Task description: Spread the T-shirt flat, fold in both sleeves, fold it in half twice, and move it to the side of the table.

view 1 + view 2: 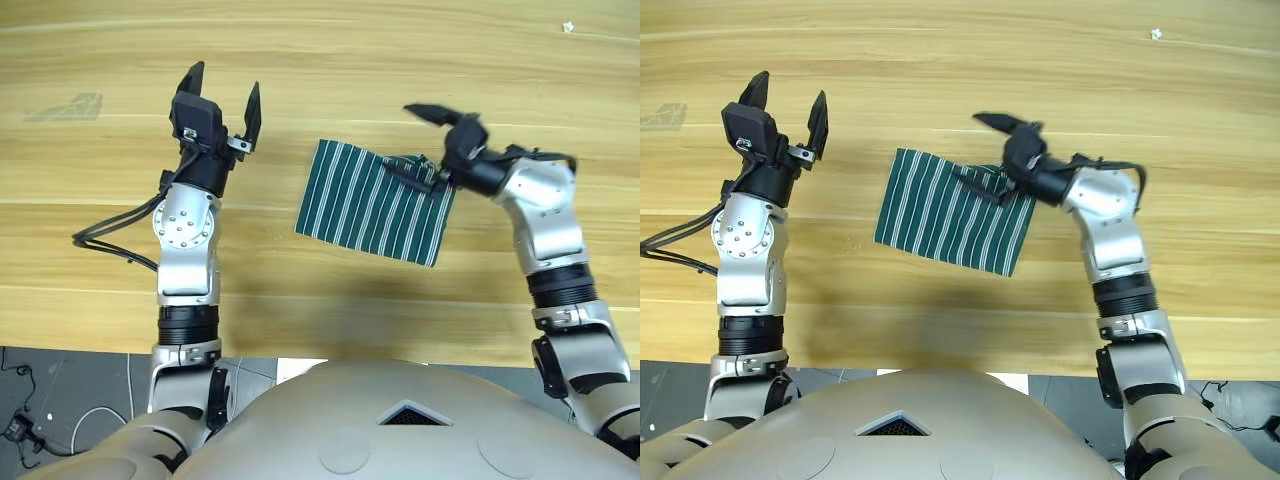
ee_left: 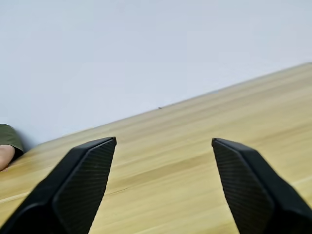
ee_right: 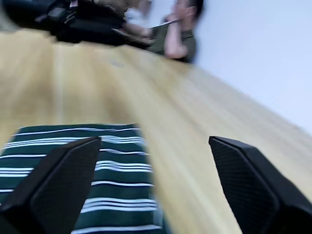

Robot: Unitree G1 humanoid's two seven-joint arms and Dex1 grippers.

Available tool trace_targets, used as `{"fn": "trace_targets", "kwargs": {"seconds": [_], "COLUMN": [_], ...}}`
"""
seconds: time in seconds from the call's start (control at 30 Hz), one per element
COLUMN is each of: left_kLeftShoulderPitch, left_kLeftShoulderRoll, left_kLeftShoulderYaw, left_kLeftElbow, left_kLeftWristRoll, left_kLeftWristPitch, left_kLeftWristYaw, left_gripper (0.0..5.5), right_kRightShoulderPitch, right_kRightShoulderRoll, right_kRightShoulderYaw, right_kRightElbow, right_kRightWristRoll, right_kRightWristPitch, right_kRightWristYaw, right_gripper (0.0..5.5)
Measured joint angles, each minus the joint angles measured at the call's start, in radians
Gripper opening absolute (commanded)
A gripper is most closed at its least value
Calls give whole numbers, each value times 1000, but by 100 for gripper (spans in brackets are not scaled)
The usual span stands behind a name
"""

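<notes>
lying folded, t-shirt (image 1: 372, 202) sits apart from table edge (image 1: 90, 344).

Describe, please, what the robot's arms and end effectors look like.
The left arm and right arm have silver-grey rounded shells with black ribbed rings at the joints. The left end effector and right end effector are black, each with two tapered fingers of woven, carbon-like texture. Black cables loop out beside the left arm.
</notes>
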Motion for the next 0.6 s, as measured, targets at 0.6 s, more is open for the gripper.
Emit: {"fn": "trace_targets", "kwargs": {"seconds": [0.6], "left_kLeftShoulderPitch": [64], "left_kLeftShoulderRoll": [-66], "left_kLeftShoulderYaw": [-78], "left_kLeftElbow": [-45], "left_kLeftWristRoll": [50], "left_kLeftWristPitch": [-13], "left_kLeftWristYaw": [40], "left_gripper": [362], "right_kRightShoulderPitch": [-445], "right_kRightShoulderRoll": [22], "right_kRightShoulderYaw": [147], "right_kRightElbow": [907], "right_kRightWristRoll": [-468], "right_kRightWristPitch": [-314], "right_kRightWristYaw": [-610], "right_gripper": [408]}}
